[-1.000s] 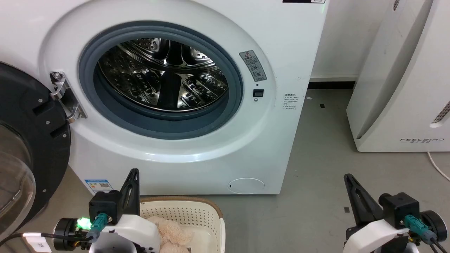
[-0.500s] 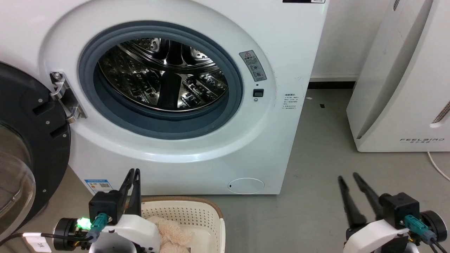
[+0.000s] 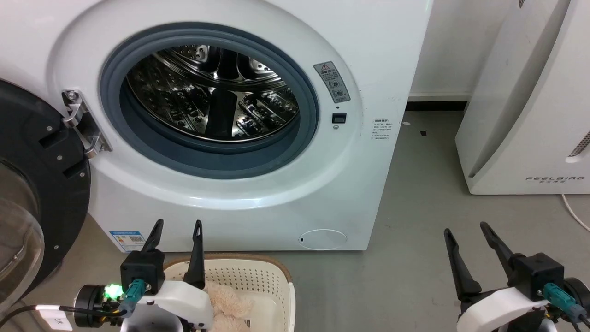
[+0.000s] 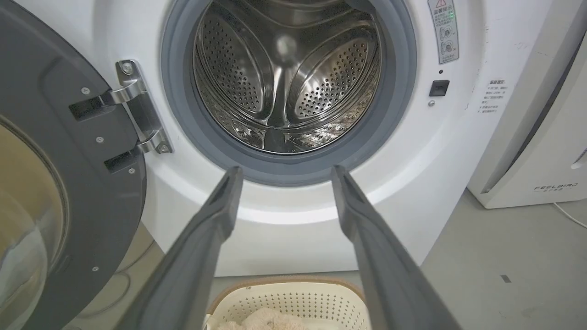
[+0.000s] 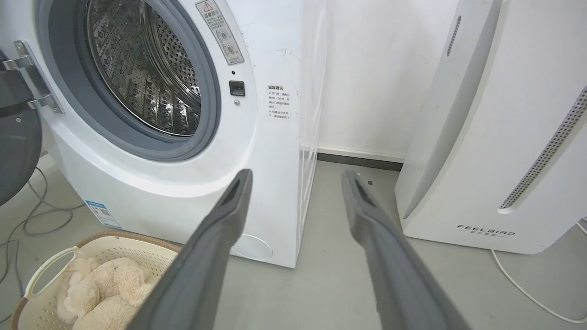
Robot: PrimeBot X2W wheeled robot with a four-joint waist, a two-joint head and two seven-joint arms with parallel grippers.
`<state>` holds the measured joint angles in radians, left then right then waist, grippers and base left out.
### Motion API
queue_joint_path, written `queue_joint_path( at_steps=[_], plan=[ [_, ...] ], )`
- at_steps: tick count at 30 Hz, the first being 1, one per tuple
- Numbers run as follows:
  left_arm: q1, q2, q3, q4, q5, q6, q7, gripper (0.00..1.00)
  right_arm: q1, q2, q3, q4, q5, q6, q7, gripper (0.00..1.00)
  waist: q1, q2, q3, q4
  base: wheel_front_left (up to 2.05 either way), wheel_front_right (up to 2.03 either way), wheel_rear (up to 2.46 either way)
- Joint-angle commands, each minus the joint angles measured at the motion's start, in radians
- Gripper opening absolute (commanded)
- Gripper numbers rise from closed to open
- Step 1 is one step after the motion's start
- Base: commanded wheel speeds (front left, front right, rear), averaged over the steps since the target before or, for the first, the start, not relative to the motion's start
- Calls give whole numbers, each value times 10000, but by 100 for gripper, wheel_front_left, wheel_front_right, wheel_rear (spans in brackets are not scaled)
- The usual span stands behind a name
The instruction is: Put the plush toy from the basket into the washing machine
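The beige plush toy (image 3: 226, 306) lies in the cream basket (image 3: 251, 281) on the floor in front of the washing machine (image 3: 276, 193). In the right wrist view the plush toy (image 5: 105, 288) is curled inside the basket (image 5: 142, 256). The machine's dark-framed door (image 3: 41, 184) is swung open to the left, and the steel drum (image 3: 216, 97) holds nothing. My left gripper (image 3: 179, 223) is open just above the basket's left side, fingers pointing at the porthole (image 4: 286, 169). My right gripper (image 3: 465, 228) is open over bare floor to the right (image 5: 297, 172). Neither holds anything.
A white slanted FEELBIRD appliance (image 3: 530, 115) stands right of the machine, with a white cable (image 3: 574, 212) trailing on the grey floor. Loose cables (image 5: 27, 220) lie on the floor under the open door. Grey floor (image 3: 415, 184) separates the machine from the appliance.
Both grippers have gone from shut to open, their fingers spreading apart. The head view has shifted slightly; the basket and toy have not moved.
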<state>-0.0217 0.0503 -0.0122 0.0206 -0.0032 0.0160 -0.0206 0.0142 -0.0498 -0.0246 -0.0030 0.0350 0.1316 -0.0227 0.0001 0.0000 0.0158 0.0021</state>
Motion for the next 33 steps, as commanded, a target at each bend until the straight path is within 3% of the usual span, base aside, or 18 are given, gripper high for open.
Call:
queue_joint_path(
  at_steps=[1,15,33],
  plan=[
    [-172,21,-25,68,-35,81,-116,100,-108,-1,-65,-15,96,-1,-101,100,-1,0,32,9,0,0,0],
    [-905,224,-341,1327,37,35,-408,100,-392,-1,-294,20,388,-2,-393,100,-1,0,545,-17,0,0,0],
    [-2617,574,-891,4424,116,-314,-471,100,-1003,-2,-484,-6,742,-4,-767,100,-1,0,1764,-197,0,0,0]
  ],
)
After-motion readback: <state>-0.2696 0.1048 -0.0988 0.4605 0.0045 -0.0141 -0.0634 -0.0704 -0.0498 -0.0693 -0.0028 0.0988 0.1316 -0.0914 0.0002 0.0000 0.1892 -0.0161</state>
